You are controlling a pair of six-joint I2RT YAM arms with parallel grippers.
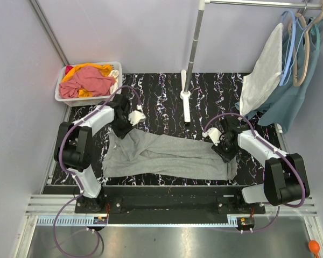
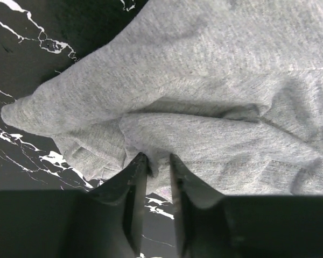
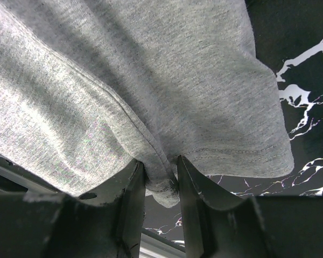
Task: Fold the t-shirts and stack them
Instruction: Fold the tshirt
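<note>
At the far left, the white plastic basket [image 1: 61,95] was seen to hold the crumpled dusty pink-red and orange t-shirts [image 1: 89,79], well apart from both claws. Just right of it, the left gripper [image 2: 157,159] was set at the far left corner of the heather-grey cotton t-shirt [image 1: 167,156]. Its fingers were drawn nearly together, with a small fold of the fabric's edge pinched between the tips. The grey garment was laid across the black, white-veined marble-patterned table top [image 1: 161,99], rumpled along the middle. Its long axis ran left to right between the two arms. At its far right corner the right gripper [image 3: 160,171] was clamped on a bunched hem, with the cloth raised over the fingers there. Each end was thus held by the nearer arm. The coming fold was judged to depend on both corners being carried together across that long axis, towards the near edge.
</note>
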